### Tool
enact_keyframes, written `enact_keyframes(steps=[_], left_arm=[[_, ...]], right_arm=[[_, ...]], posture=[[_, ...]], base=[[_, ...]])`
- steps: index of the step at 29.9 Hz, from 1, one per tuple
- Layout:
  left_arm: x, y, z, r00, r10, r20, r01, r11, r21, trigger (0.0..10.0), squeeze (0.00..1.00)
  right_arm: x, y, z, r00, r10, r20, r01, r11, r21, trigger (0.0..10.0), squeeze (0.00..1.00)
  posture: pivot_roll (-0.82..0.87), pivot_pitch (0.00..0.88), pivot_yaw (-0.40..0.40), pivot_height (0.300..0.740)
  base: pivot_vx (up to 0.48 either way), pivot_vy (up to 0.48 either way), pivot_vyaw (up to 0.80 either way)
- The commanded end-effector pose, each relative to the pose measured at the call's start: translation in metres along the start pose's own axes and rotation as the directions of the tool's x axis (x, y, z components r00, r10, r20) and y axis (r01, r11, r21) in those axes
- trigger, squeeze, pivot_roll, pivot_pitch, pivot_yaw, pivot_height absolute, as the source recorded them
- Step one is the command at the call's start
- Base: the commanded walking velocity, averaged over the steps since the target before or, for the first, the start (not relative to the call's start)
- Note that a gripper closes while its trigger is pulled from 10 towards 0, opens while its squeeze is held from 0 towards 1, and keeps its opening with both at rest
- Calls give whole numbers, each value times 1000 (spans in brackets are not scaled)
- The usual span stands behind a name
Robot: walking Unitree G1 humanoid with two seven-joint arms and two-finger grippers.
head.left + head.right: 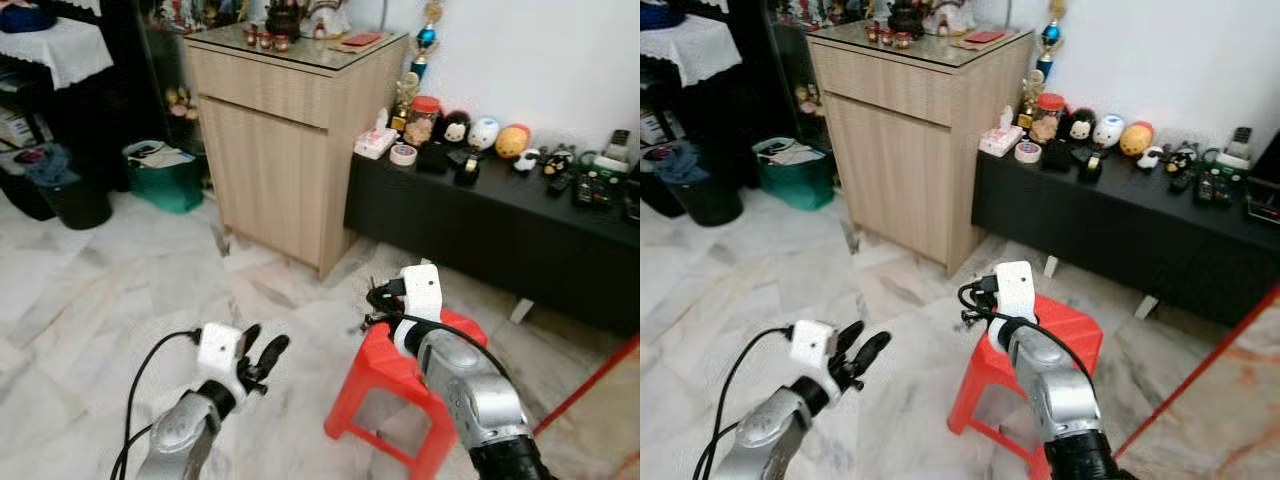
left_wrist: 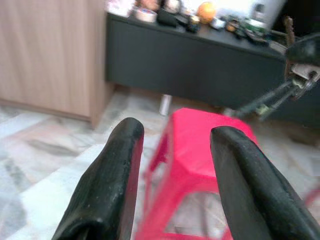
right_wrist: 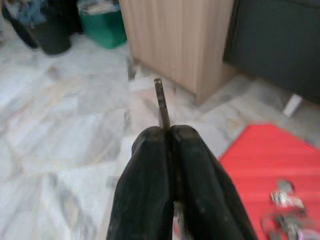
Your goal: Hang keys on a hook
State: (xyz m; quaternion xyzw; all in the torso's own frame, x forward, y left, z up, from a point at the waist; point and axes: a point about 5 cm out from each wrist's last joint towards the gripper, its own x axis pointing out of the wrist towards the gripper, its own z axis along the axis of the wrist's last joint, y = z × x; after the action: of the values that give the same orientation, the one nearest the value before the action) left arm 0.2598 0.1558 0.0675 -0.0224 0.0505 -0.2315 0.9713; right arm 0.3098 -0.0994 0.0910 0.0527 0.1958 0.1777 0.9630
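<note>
- Left eye view: the right gripper [image 1: 372, 300] is up over the far left edge of a small red plastic stool [image 1: 385, 375] on the pale marble floor [image 1: 90, 310]. The left gripper [image 1: 262, 358] hangs low above the floor, to the left of the stool, with its two black fingers apart. Behind them stands a tall light wooden cabinet [image 1: 285, 140] with a glass top. Next to it is a long low black bench [image 1: 500, 225] with little toys and jars along the wall. A green bin [image 1: 163, 177] sits on the floor to the left of the cabinet.
- Right eye view: this is the same room. A few thin dark bits hang down from the right gripper, above the stool's edge.
- Left wrist view: the left gripper's fingers [image 2: 107, 185] are spread wide with nothing between them. The red stool is beyond them.
- Right wrist view: the right gripper's fingers [image 3: 150, 185] are pressed together on a thin metal key [image 3: 162, 104] that sticks out past the tips. A small bunch of silver keys [image 3: 286, 212] shows over the red stool top; I cannot tell if it lies there or hangs.
</note>
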Motion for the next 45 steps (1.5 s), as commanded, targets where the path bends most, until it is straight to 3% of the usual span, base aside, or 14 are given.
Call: enact_keyframes(steps=[1, 6, 10, 22, 30, 38, 42, 45], left_arm=[[4, -3, 4, 999, -33, 1, 33, 999, 10, 10000, 0], [7, -5, 7, 997, -76, -10, 76, 997, 28, 10000, 0], [10, -18, 10, 973, -222, -67, 227, 972, 63, 10000, 0], [23, -34, 15, 934, -341, -106, 353, 926, 131, 10000, 0], [29, -40, 15, 909, -389, -151, 412, 895, 174, 10000, 0], [38, -43, 19, 906, -394, -153, 422, 866, 270, 10000, 0], [41, -40, 17, 907, -379, -184, 421, 834, 356, 10000, 0], [44, -40, 19, 919, -357, -168, 395, 834, 385, 10000, 0]], right_arm=[[1, 3, 12, 999, 9, 30, -9, 1000, -24, 10000, 0], [5, 12, 14, 999, 27, 33, -26, 999, -29, 10000, 0], [13, 31, 22, 997, 72, 40, -71, 997, -31, 10000, 0], [16, 48, 32, 990, 132, 47, -130, 991, -41, 10000, 0], [15, 56, 39, 983, 179, 46, -176, 983, -61, 10000, 0], [13, 62, 50, 976, 212, 52, -208, 975, -83, 10000, 0], [10, 66, 55, 966, 253, 51, -248, 965, -90, 10000, 0], [7, 73, 57, 954, 296, 49, -291, 952, -99, 10000, 0]], posture=[[99, 0, -115, 740], [101, 0, -113, 740], [96, 0, -106, 740], [93, 0, -95, 740], [89, 0, -95, 740], [77, 0, -92, 740], [75, 0, -93, 740], [73, 0, -93, 740]], base=[[-341, 0, 0], [0, 0, 0], [0, 0, 0], [0, 0, 0], [0, 0, 0], [0, 0, 0], [0, 0, 0], [0, 0, 0]])
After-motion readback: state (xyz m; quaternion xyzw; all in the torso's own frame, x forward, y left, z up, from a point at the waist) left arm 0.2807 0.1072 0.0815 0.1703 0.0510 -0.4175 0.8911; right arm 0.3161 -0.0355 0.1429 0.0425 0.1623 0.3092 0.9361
